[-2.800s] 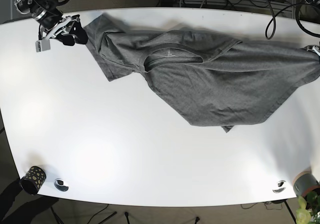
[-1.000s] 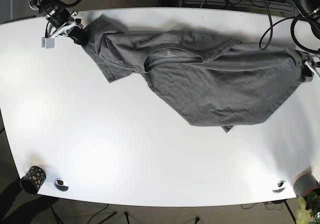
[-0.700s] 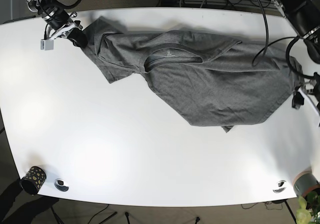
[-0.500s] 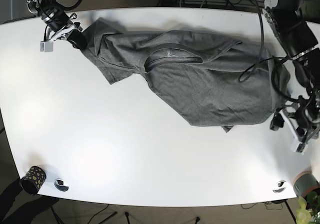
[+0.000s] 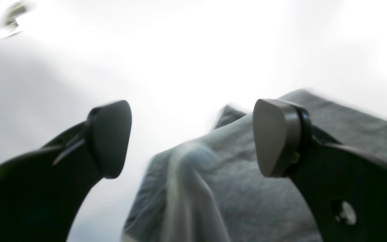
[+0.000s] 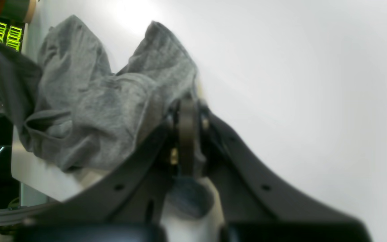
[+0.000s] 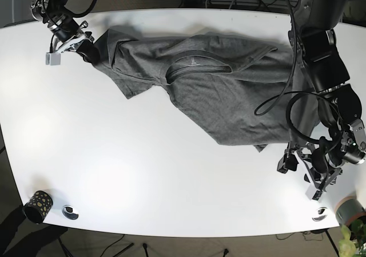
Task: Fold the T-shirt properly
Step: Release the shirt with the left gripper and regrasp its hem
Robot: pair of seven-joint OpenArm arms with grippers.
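Observation:
The grey T-shirt (image 7: 229, 97) lies crumpled across the far half of the white table (image 7: 143, 165), collar up. My right gripper (image 7: 86, 44) at the far left is shut on the shirt's sleeve; in the right wrist view the shut gripper (image 6: 186, 134) pinches grey fabric (image 6: 96, 111). My left gripper (image 7: 287, 161) is at the front right, open, just right of the shirt's lower corner (image 7: 260, 146). In the left wrist view the gripper (image 5: 191, 134) has its jaws wide apart, with the shirt's edge (image 5: 247, 188) below and between them, not held.
A black dotted cup (image 7: 38, 205) and a small metal disc (image 7: 70, 212) sit at the front left corner. Another disc (image 7: 319, 213) and a plant pot (image 7: 350, 211) are at the front right. Cables (image 7: 309, 16) hang at the back right.
My left arm swept from the table's far right edge down to the front right, and the shirt's right side drew in leftward. The right gripper closed on the sleeve and shifted slightly.

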